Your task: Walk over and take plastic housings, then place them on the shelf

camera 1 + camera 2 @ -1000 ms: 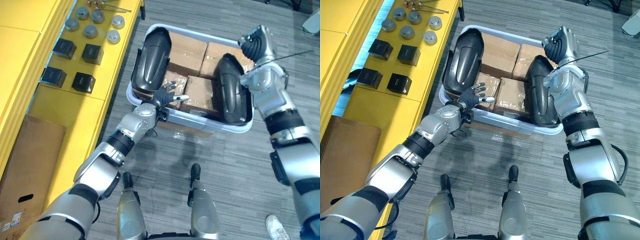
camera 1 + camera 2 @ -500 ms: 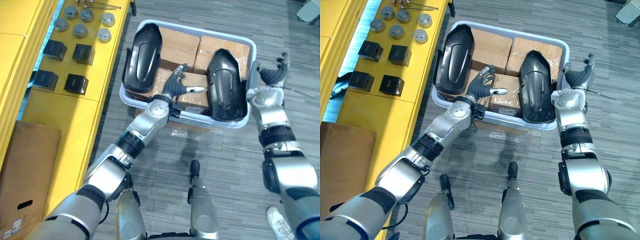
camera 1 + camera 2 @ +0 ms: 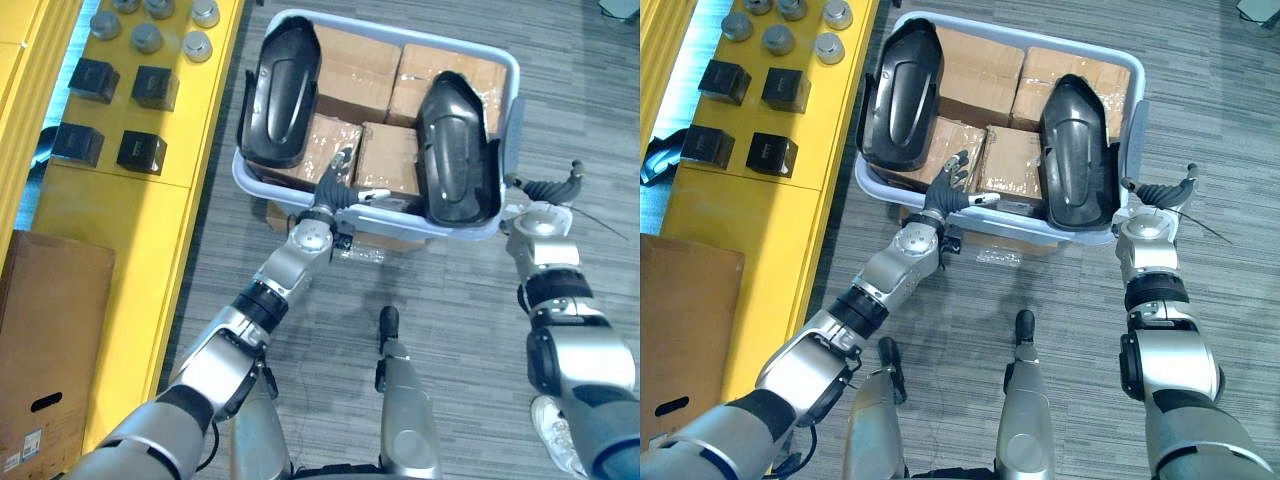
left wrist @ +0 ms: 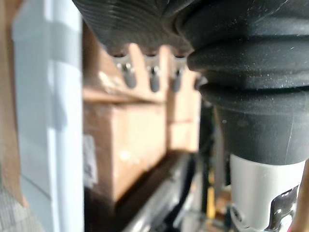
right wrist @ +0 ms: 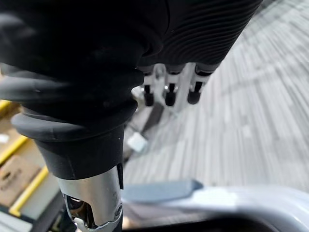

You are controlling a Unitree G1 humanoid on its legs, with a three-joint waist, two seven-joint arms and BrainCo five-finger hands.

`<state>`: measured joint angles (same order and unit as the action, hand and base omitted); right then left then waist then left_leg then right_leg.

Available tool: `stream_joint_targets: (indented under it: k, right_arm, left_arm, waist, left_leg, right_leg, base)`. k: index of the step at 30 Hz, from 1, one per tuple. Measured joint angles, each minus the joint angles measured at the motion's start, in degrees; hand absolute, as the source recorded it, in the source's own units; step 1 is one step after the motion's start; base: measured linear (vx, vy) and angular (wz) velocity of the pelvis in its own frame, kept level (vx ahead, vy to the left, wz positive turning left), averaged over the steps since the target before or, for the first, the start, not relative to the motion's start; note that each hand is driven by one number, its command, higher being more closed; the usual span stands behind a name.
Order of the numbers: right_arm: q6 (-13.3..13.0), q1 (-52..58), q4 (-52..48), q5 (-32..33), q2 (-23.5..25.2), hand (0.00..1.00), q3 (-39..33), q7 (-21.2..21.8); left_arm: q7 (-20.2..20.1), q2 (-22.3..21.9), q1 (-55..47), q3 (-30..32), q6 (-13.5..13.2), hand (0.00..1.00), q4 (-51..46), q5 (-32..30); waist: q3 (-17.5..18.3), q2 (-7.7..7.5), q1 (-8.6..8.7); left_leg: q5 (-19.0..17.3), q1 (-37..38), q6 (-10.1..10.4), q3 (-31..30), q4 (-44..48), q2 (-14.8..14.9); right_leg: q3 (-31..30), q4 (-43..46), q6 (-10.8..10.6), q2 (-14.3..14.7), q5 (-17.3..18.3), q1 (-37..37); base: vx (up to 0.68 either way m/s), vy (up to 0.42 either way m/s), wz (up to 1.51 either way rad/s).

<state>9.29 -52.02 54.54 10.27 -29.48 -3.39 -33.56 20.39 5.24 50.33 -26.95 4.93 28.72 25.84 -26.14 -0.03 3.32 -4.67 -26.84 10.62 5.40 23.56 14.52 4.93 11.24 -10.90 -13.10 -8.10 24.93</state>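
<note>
Black housings (image 3: 285,95), 2, in bin (image 3: 509,125); left hand (image 3: 331,189), right hand (image 3: 543,190) splayed beside rim.

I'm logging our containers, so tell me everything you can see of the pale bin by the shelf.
The bin is a rectangular tub of pale grey-blue plastic with rounded corners, upright and open, beside the yellow shelf. Brown cardboard shows under its near edge. Taped cardboard boxes fill it; on them lie two black shells, the left housing and the right housing. The left hand, open, reaches over its near rim; the right hand, open, is just off its near right corner.
</note>
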Motion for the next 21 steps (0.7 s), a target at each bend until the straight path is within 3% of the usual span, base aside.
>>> stream_joint_targets:
  k: [5,11,17,21]
  right_arm:
    - [0.0,0.9,-5.1,0.0,-0.2,0.00,-1.2,-1.6]
    - [0.1,1.9,-9.4,0.3,-2.4,0.00,-2.4,-4.5]
    - [3.0,2.3,-9.0,4.0,-6.5,0.00,-3.1,-8.1]
    - [4.0,2.4,-6.8,7.5,-8.6,0.00,-4.5,-11.7]
  left_arm:
    - [0.9,-1.5,-2.0,1.8,-3.6,0.00,-4.4,0.1]
    - [0.2,-3.1,-9.2,1.8,-5.8,0.00,-10.1,0.2]
    - [-3.0,-3.5,-17.7,0.5,-7.6,0.00,-16.1,1.1]
    - [-4.8,-3.4,-24.4,-0.4,-8.6,0.00,-17.8,3.6]
  waist:
    - [-0.6,1.13,-1.65]
    - [-1.1,2.25,-4.27]
    - [-2.4,4.98,-6.25]
    - [-2.5,6.02,-7.84]
  left_leg:
    - [-1.7,-3.5,-0.4,-1.4,4.1,0.0]
    - [-2.5,-7.6,-0.6,-3.2,7.2,-0.4]
    - [-2.8,-10.9,-1.2,-5.1,9.1,-2.3]
    - [-2.9,-11.3,-1.4,-5.2,9.5,-3.5]
  right_leg:
    - [0.3,3.3,-0.3,-0.5,1.5,2.3]
    - [1.6,7.2,-0.5,-1.4,3.0,5.6]
    - [3.1,10.4,-1.1,-3.6,4.5,7.5]
    - [3.0,11.9,-1.4,-4.9,5.2,8.3]
  base:
    - [-0.02,0.023,0.07]
    - [-0.01,0.022,0.13]
    - [-0.01,0.031,0.19]
    - [-0.02,0.034,0.13]
